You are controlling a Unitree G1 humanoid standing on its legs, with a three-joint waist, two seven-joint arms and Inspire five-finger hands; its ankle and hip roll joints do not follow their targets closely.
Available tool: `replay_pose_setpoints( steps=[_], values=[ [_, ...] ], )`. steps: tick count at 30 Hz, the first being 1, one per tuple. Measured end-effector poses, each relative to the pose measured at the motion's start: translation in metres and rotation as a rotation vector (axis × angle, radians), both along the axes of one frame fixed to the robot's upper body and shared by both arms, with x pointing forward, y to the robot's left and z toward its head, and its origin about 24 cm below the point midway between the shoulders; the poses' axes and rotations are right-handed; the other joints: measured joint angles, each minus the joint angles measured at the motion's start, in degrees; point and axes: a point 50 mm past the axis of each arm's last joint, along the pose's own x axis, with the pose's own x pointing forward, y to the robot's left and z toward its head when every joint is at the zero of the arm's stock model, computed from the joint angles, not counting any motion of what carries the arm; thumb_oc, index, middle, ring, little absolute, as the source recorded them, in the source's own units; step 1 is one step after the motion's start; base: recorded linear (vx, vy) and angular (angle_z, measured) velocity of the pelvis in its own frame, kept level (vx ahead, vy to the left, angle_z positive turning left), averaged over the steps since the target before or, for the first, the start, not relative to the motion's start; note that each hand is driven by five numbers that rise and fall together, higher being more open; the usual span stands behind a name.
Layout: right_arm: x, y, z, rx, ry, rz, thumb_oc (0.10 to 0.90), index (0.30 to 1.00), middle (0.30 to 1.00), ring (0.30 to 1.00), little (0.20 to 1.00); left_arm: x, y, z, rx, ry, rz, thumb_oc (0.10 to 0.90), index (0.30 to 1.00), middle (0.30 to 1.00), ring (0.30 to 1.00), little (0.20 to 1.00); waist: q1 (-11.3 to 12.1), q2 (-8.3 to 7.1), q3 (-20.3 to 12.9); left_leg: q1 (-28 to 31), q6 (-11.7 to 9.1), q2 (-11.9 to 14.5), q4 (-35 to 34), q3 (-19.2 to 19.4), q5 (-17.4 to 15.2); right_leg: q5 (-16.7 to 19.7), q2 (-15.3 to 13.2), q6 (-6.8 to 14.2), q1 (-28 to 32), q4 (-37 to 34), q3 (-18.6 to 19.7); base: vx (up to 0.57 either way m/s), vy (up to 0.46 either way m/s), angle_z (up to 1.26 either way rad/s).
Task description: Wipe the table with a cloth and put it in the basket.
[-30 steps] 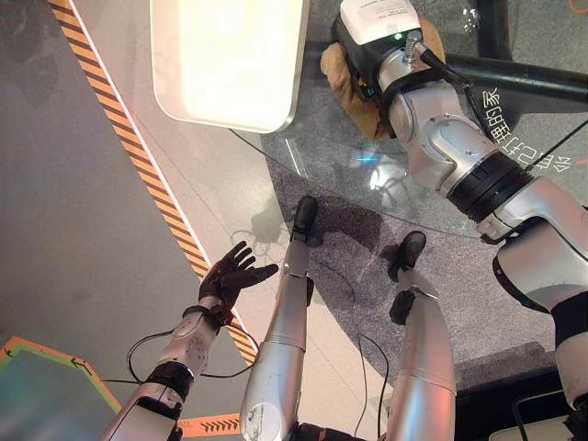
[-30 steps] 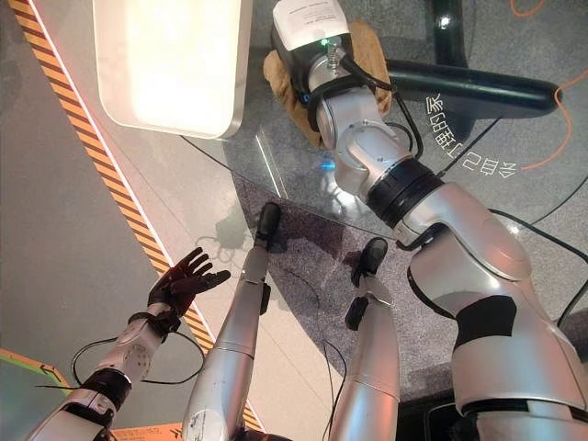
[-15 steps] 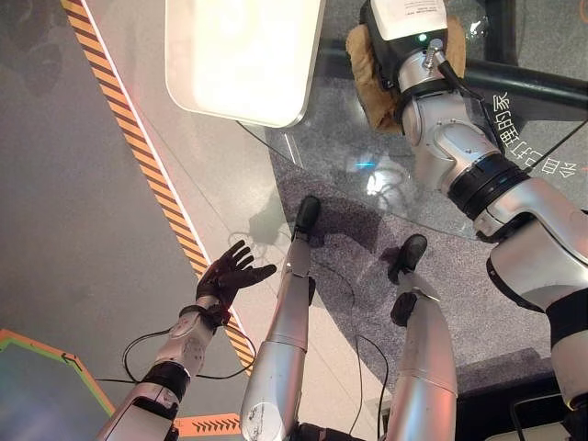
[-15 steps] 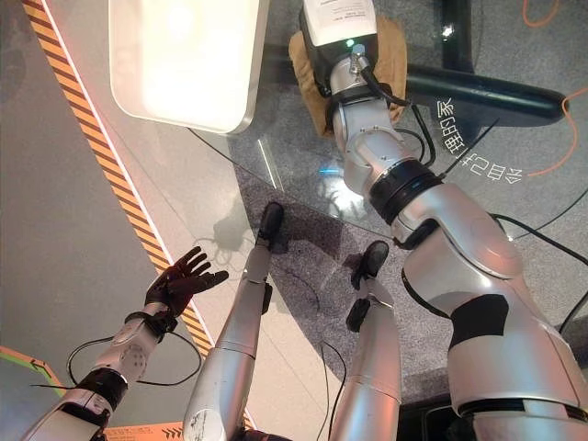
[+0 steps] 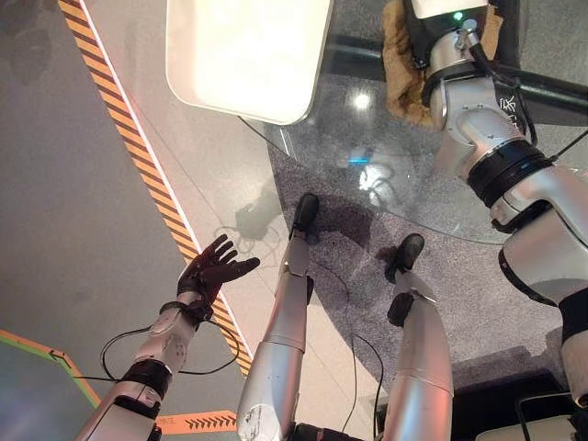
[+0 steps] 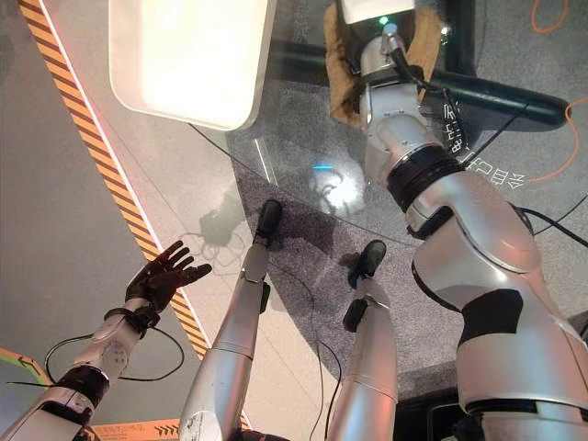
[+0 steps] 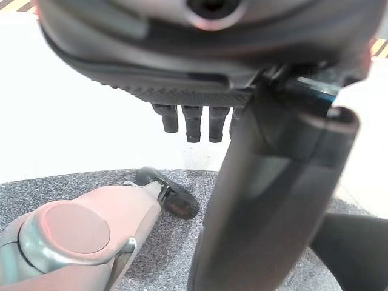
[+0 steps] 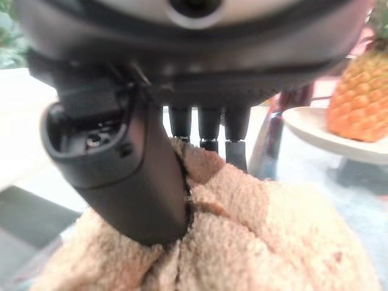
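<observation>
A tan terry cloth point(image 5: 397, 72) lies bunched on the round glass table point(image 5: 358, 138), at its far side. My right hand point(image 8: 121, 176) rests on top of the cloth point(image 8: 260, 242), thumb and fingers closed on it. In the eye views the wrist's white housing covers that hand, and the cloth point(image 6: 340, 73) sticks out on both sides of it. My left hand point(image 5: 209, 271) hangs open over the floor at the lower left, fingers spread, holding nothing.
A white rounded slab point(image 5: 243, 50) lies over the table's far left edge. A pineapple point(image 8: 364, 91) on a white plate point(image 8: 327, 136) stands beyond the cloth, with a dark upright object point(image 8: 280, 130) beside it. A black bar point(image 5: 551, 87) runs beneath the glass. Striped tape point(image 5: 138, 156) crosses the floor.
My right arm has slid the cloth to the right and farther away across the glass. The left hand has shifted slightly sideways and stays open.
</observation>
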Motion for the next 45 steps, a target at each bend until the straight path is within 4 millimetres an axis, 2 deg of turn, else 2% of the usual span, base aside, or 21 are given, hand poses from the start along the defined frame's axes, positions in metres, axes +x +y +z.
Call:
replay_pose_setpoints(
  steps=[2, 7, 13, 19, 23, 35, 45],
  values=[
    [0.0, -0.008, 0.003, 0.005, -0.011, -0.03, 0.1, 0.3, 0.3, 0.3, 0.2, 0.0, 0.004, 0.001, 0.01, 0.005, 0.004, 0.8, 0.9, 0.9, 0.9, 0.9, -0.59, -0.73, -0.01, -0.08, 0.08, -0.23, -0.02, 0.01, 0.0, 0.31, -0.18, -0.12, 0.12, -0.38, 0.0, 0.0, 0.001, 0.02],
    [-0.006, -0.035, 0.014, 0.017, -0.044, -0.115, 0.1, 0.3, 0.3, 0.3, 0.2, 0.0, 0.006, 0.003, 0.0, 0.0, 0.012, 0.8, 0.9, 0.9, 0.9, 0.9, -1.04, -1.17, 0.03, -0.7, 0.16, -0.33, -0.02, 0.11, 0.07, 0.74, -0.21, 0.13, -0.01, -0.95, 0.01, 0.0, 0.0, 0.0],
    [-0.015, -0.08, 0.017, 0.053, -0.057, -0.304, 0.1, 0.3, 0.3, 0.3, 0.2, -0.001, 0.01, 0.003, 0.005, 0.012, 0.013, 0.8, 0.9, 0.9, 0.9, 0.9, -1.74, -1.22, 0.05, -0.66, 0.19, -0.33, 0.0, 0.11, 0.09, 0.82, -0.19, 0.11, 0.02, -1.0, 0.03, 0.0, 0.0, 0.0],
    [-0.025, -0.113, 0.019, 0.122, -0.061, -0.422, 0.1, 0.3, 0.3, 0.3, 0.2, -0.001, 0.016, 0.006, 0.004, -0.001, 0.015, 0.8, 0.9, 0.9, 0.9, 0.9, -2.64, -1.21, 0.05, -0.56, 0.23, -0.04, 0.0, 0.6, 0.07, 1.36, 0.22, 0.09, 0.03, -1.72, 0.63, 0.0, -0.01, -0.05],
    [-0.029, -0.127, 0.017, 0.158, -0.062, -0.474, 0.1, 0.3, 0.3, 0.3, 0.2, -0.002, 0.017, 0.005, 0.005, 0.005, 0.016, 0.8, 0.9, 0.9, 0.9, 0.9, -2.9, -1.21, 0.05, -0.11, 0.26, 0.0, 0.0, 1.14, 0.06, 1.46, 0.25, 0.14, 0.09, -1.7, 1.22, 0.0, -0.001, -0.05],
    [-0.029, -0.127, 0.016, 0.197, -0.057, -0.457, 0.1, 0.3, 0.3, 0.3, 0.2, -0.002, 0.017, 0.004, 0.004, 0.008, 0.011, 0.8, 0.9, 0.9, 0.9, 0.9, -2.35, -1.17, 0.07, 0.0, 0.25, 0.36, -0.18, 1.26, 0.05, 1.54, 0.53, 0.05, 0.06, -1.79, 1.28, 0.0, 0.0, 0.0],
    [-0.018, -0.083, 0.02, 0.136, -0.047, -0.209, 0.1, 0.3, 0.3, 0.3, 0.2, -0.002, 0.015, 0.003, -0.002, 0.007, 0.011, 0.8, 0.9, 0.9, 0.9, 0.9, -2.38, -1.04, 0.12, 0.02, 0.23, 0.61, -0.62, 1.54, 0.06, 1.46, 0.66, 0.0, -0.26, -1.8, 1.38, 0.0, 0.0, 0.0]
  ],
)
